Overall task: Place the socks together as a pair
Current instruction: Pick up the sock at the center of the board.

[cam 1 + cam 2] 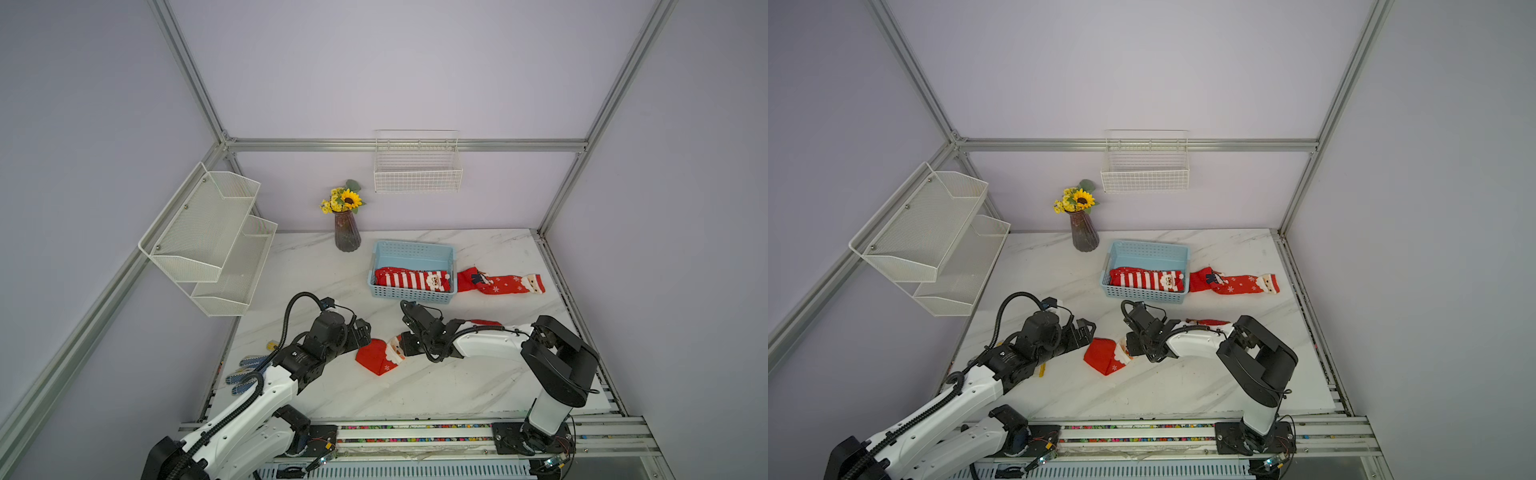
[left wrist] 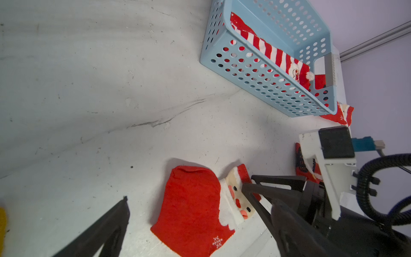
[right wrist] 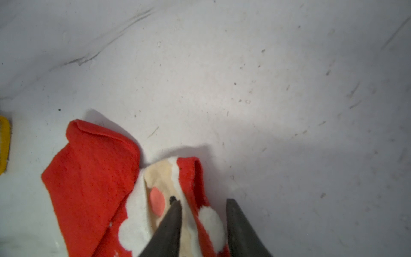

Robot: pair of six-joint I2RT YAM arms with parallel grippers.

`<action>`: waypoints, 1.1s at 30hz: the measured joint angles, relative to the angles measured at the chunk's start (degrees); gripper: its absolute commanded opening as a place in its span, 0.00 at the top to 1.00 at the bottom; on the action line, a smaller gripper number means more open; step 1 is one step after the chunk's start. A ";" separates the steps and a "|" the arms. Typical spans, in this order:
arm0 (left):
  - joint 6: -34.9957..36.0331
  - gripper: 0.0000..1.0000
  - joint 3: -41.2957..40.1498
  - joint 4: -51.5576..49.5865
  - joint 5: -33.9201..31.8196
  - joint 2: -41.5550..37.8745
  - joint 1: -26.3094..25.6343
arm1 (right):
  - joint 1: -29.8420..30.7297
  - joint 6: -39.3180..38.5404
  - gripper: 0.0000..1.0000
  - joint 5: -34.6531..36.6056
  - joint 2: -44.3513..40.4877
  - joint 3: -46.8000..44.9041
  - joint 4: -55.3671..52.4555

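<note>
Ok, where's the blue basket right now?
In both top views the blue basket sits toward the back of the table, right of the flower vase, a snowflake sock lying at its right end.

My desk (image 1: 415, 386) is that white marble-look stuff, pretty scuffed when you see it close up. Sitting right on it: a dark vase (image 1: 347, 237) with yellow flowers at the back, and a light blue basket (image 1: 411, 296) near it, off to the right. A snowflake sock (image 1: 500, 284) (maybe two stacked, can't tell) lies flat right up against the basket's right end. Nearer me, mid-desk, there's a folded Santa sock (image 1: 374, 357). Another red sock (image 1: 484, 322) peeks out behind my right arm, mostly hidden. A blue-dotted glove (image 1: 245, 368) lies at the left edge, partly under my left arm.
</note>
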 measured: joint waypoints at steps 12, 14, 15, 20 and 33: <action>-0.22 0.03 0.00 3.56 4.57 1.49 0.00 | -0.02 -2.95 1.00 6.56 -16.98 3.52 -10.40; -0.24 0.03 0.00 5.05 5.79 2.08 0.00 | -0.02 -4.44 1.00 8.26 -20.46 7.76 -13.88; -0.24 0.03 0.00 5.60 6.32 2.38 0.00 | -0.02 -5.11 1.00 9.09 -21.53 9.51 -15.21; -0.22 0.03 0.00 7.85 8.59 4.26 -0.02 | -0.02 -9.20 1.00 12.55 -26.27 18.12 -22.32; -0.31 0.03 -0.09 6.73 5.51 0.74 -0.02 | -0.02 -9.99 1.00 7.56 -27.47 23.17 -27.39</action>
